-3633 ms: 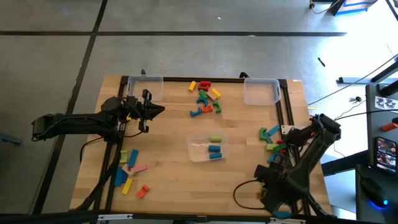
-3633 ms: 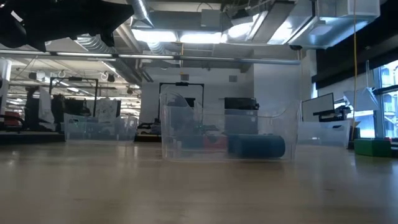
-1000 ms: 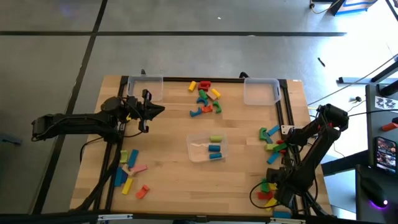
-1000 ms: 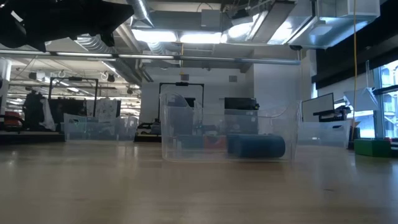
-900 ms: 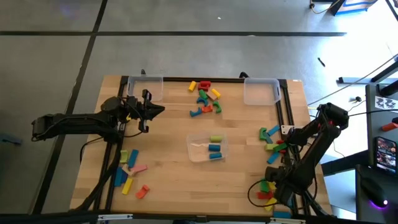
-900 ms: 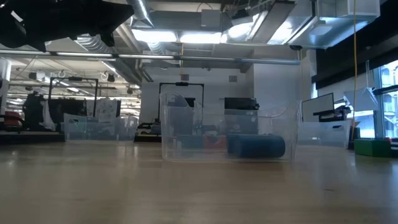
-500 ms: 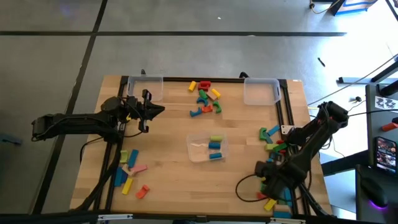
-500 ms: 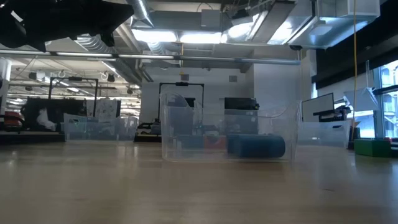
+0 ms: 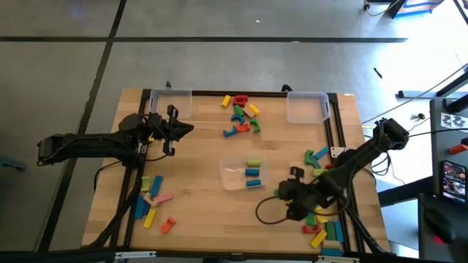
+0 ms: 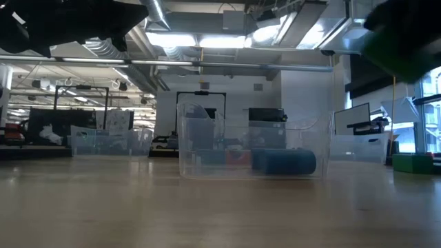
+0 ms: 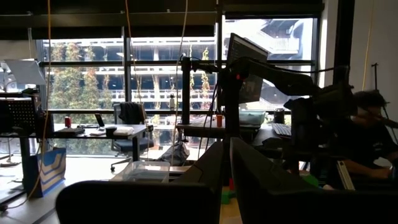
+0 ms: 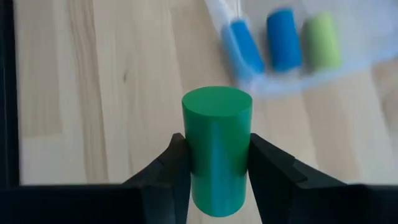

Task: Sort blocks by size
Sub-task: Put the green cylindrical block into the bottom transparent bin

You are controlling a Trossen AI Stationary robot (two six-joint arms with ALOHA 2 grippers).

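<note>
My right gripper (image 9: 287, 196) is over the table just near-right of the centre clear bin (image 9: 245, 174) and is shut on a green cylinder block (image 12: 216, 149). The bin holds two blue blocks (image 12: 283, 38) and a light green one (image 12: 322, 40). Loose coloured blocks lie in piles at the far centre (image 9: 240, 115), the near left (image 9: 152, 201), the right (image 9: 318, 162) and the near right (image 9: 324, 228). My left gripper (image 9: 175, 130) waits shut at the left, above the table. My right gripper pinches the green cylinder's curved side (image 12: 189, 155) between its two fingers, one on each side. The fingers come from above, pointing down. One flat round end (image 12: 216, 104) shows beyond the fingers. The block is lifted clear of the table.
Two more clear bins stand at the far left (image 9: 170, 102) and far right (image 9: 307, 107). In the low view the centre bin (image 10: 251, 148) shows with a blue block (image 10: 284, 162) inside. Bare wood lies between the piles.
My right gripper has gone from the near right corner, over the pile there, toward the table's left and far side, up to the centre bin. The blocks it stood over now lie uncovered.
</note>
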